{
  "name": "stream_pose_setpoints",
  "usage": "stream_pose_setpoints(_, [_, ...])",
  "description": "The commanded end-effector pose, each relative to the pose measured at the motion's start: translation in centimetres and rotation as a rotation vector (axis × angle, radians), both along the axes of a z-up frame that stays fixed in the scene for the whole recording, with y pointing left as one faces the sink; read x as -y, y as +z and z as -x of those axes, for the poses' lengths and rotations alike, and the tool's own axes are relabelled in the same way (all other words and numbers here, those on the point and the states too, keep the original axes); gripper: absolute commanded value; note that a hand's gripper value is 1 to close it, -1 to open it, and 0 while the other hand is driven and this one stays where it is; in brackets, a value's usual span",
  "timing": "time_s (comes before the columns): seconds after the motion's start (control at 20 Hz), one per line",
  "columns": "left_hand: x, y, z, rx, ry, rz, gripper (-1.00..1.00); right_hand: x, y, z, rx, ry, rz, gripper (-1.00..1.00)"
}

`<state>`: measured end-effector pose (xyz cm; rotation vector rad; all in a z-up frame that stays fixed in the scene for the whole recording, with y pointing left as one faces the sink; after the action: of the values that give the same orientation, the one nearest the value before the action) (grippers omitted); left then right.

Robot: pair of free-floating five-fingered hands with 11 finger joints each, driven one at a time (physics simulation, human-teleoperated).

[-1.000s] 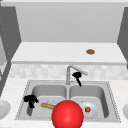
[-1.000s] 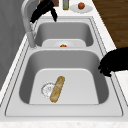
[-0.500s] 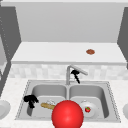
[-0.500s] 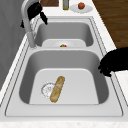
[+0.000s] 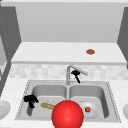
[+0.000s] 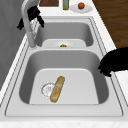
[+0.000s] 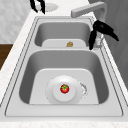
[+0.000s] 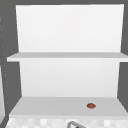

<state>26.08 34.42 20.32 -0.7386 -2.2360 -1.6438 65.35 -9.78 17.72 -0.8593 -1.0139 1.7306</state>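
My right hand (image 5: 76, 74) hovers just under the faucet's spout (image 5: 78, 69), behind the divider of the double sink (image 5: 111, 100). In the right side view this right hand (image 7: 100, 30) is beside the faucet's neck, fingers loose and pointing down. The left side view has the right hand (image 6: 32, 14) close behind the faucet (image 6: 28, 25). My left hand (image 5: 30, 99) hangs over the left basin's front left corner, fingers relaxed; it also appears as the left hand (image 6: 115, 63). A baguette (image 6: 57, 88) lies in the left basin. A white plate (image 7: 57, 98) with a small red fruit (image 7: 64, 88) sits in the right basin.
A big red ball (image 5: 67, 115) covers the sink's front middle. A brown item (image 5: 90, 51) lies on the shelf (image 8: 50, 106). On the counter past the right basin stand a bottle (image 6: 65, 3) and a plate with a round fruit (image 6: 81, 5). White dishes (image 5: 3, 108) flank the sink.
My right hand has dropped a little and drawn closer to the faucet. The left hand, baguette and plate have stayed put.
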Motion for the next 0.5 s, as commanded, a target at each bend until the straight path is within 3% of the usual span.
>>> stream_pose_setpoints(0.0, [0.0, 0.0, 0.0, 0.000, 0.000, 0.000, 0.00, 0.0, -2.3, -0.5, -0.027, 0.000, 0.033, -1.00])
stream_pose_setpoints(0.45, [0.0, 0.0, 0.0, 0.000, 0.000, 0.000, 0.00, -0.2, -3.9, 0.9, 0.092, -0.002, 0.028, -1.00])
